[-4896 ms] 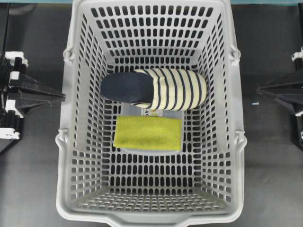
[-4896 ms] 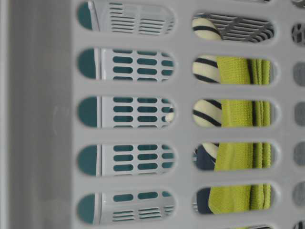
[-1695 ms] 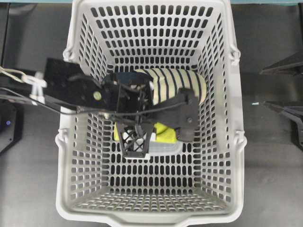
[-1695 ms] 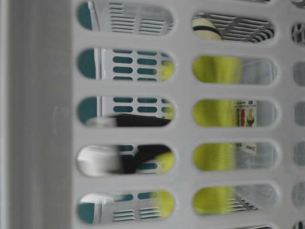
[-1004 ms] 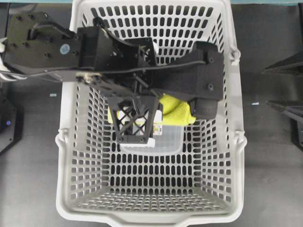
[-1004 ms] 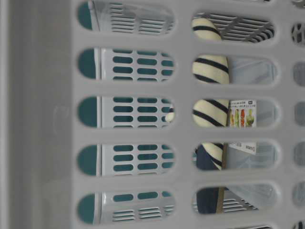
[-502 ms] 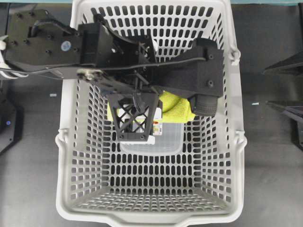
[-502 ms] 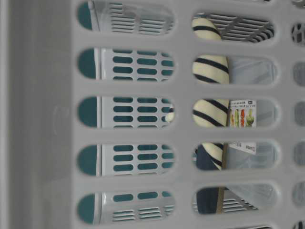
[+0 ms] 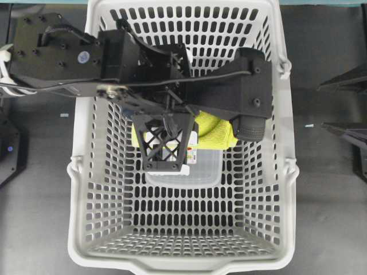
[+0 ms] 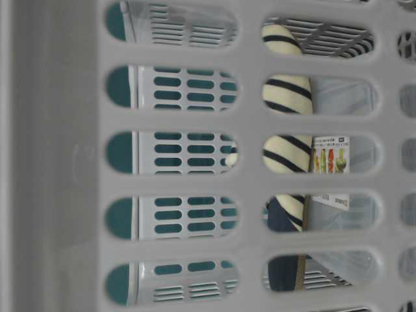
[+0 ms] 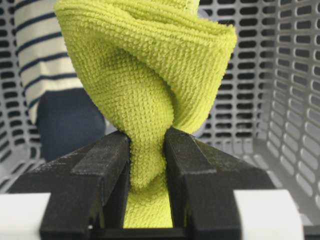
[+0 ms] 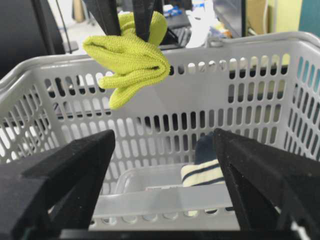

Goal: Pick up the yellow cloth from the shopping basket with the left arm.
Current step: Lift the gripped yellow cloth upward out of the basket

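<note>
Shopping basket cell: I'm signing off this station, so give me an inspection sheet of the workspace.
Surface: dark tabletop.
Job's things: yellow cloth bunched, hanging above the shopping basket rim.
Clutter: striped slipper and clear plastic container on the basket floor.
Grippers: left gripper shut on the cloth; right gripper open, outside the basket.
Cables: black cables along the left arm.
Surroundings: blurred room clutter behind the basket in the right wrist view.

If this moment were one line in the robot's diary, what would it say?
left gripper: shut on yellow cloth | cloth: lifted above shopping basket rim | right gripper: open, outside basket
</note>
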Available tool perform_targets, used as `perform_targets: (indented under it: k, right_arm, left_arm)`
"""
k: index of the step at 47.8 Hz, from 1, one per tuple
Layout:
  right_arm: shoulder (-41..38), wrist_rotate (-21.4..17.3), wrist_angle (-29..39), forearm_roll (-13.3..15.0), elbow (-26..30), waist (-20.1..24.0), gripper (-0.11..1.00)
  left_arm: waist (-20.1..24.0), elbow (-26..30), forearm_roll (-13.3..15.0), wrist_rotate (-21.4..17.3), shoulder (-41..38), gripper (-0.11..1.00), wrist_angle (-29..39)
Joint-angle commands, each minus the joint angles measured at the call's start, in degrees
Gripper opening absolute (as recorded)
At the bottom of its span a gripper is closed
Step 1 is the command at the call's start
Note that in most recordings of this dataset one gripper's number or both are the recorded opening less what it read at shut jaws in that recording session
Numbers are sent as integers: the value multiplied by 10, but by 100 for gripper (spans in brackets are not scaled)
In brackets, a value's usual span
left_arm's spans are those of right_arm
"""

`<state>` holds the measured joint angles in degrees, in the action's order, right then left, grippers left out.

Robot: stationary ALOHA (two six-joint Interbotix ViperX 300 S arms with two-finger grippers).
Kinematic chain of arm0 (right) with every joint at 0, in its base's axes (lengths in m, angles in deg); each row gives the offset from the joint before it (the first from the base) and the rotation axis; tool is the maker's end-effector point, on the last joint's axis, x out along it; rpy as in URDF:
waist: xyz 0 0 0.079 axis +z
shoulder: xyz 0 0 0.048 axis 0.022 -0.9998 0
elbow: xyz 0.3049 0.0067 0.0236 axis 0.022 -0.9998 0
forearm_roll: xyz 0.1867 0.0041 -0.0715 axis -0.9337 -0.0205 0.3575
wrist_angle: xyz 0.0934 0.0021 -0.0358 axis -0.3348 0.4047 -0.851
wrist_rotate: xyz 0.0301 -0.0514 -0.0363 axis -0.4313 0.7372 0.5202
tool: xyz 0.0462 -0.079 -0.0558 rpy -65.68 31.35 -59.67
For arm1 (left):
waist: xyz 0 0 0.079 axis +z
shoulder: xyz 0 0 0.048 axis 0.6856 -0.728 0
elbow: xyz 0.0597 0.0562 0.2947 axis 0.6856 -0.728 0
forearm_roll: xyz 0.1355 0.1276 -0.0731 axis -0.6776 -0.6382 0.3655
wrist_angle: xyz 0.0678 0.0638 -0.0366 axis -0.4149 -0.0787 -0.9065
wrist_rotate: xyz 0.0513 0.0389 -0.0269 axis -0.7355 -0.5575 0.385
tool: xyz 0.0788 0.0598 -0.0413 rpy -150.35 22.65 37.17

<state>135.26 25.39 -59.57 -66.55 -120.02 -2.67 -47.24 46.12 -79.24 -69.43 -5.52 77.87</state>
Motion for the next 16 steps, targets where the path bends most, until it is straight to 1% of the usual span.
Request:
perform_targets:
  k: [1, 8, 16]
  right_arm:
    - [-3, -1, -4, -1, 5, -1, 76]
    - [-3, 0, -4, -1, 5, -1, 76]
    - [-2, -1, -4, -1, 4, -1, 76]
  left_arm:
    - [-1, -1, -2, 0, 13, 19, -6]
    - [-3, -22, -2, 1, 33, 19, -33]
    - [-2, -73, -2, 1, 65, 19, -90]
